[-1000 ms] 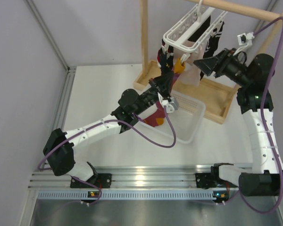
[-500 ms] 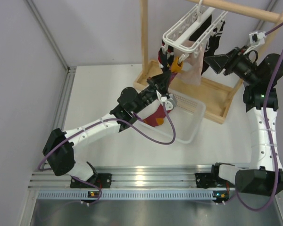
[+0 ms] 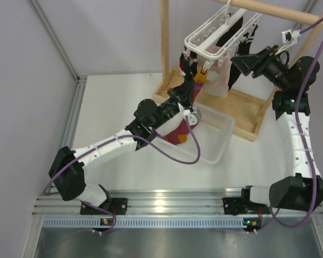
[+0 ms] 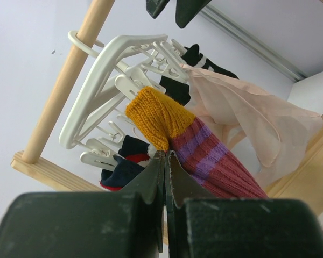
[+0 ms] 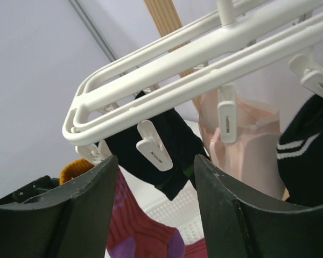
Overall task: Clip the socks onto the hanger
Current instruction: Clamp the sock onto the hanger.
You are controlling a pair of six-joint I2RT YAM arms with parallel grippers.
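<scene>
On the white surface (image 3: 113, 107) stands the wooden rack (image 3: 164, 43), whose rod carries the hanger (image 3: 203, 38). The slotted basket (image 3: 222, 144) lies just beside the rack's base. The hanger's long axis runs from its low near-left corner up and away to the right, and dark socks (image 5: 307, 156) already hang from it. We judge the step in hand to be presenting the maroon sock (image 4: 210, 158). Its long axis rises steeply from the basket, orange end uppermost at the corner pegs. The left hand (image 4: 162, 161) is clamped on it just below that end. The right hand (image 5: 156, 159) has its fingers apart, gripping nothing, still short of a peg (image 5: 155, 144). Next, we expect, it must pinch that peg open so the orange end can be fed in.
</scene>
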